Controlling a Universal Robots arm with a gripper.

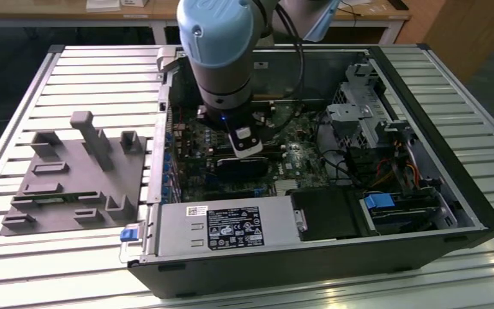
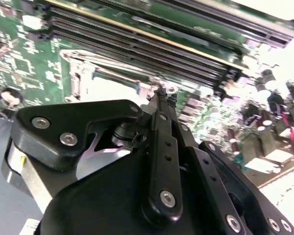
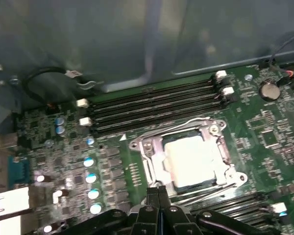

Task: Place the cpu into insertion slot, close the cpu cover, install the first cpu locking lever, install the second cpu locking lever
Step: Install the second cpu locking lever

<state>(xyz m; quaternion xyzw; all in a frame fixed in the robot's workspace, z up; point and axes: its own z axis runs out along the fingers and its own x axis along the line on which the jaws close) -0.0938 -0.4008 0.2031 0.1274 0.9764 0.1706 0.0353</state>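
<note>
The cpu (image 3: 190, 159) already sat in the insertion slot (image 3: 152, 169), its dull silver top showing bright and flat through the square window of the cpu cover (image 3: 216, 149), which lay closed down over it, so the first two steps looked done. A thin wire locking lever (image 3: 186, 123) ran along the socket's edge beside the long black memory slots (image 3: 152, 105), and more wire showed at the opposite edge, close to the gripper (image 3: 158, 192); whether either lever was hooked under its catch could not be told, so the lever work was judged to be what remained or was in hand. The gripper's black fingers (image 3: 152, 196) stood pressed together with no visible gap between them, holding nothing that could be seen, with their tips just beside the socket's near edge. In the exterior view the arm (image 1: 217, 51) reached down into an open computer case (image 1: 453, 193) lying on a slatted table (image 1: 84, 71), with the gripper (image 1: 249, 152) low over the green motherboard (image 1: 307, 164). A grey fixture block (image 1: 75, 177) rested on the table at the exterior view's left.
</note>
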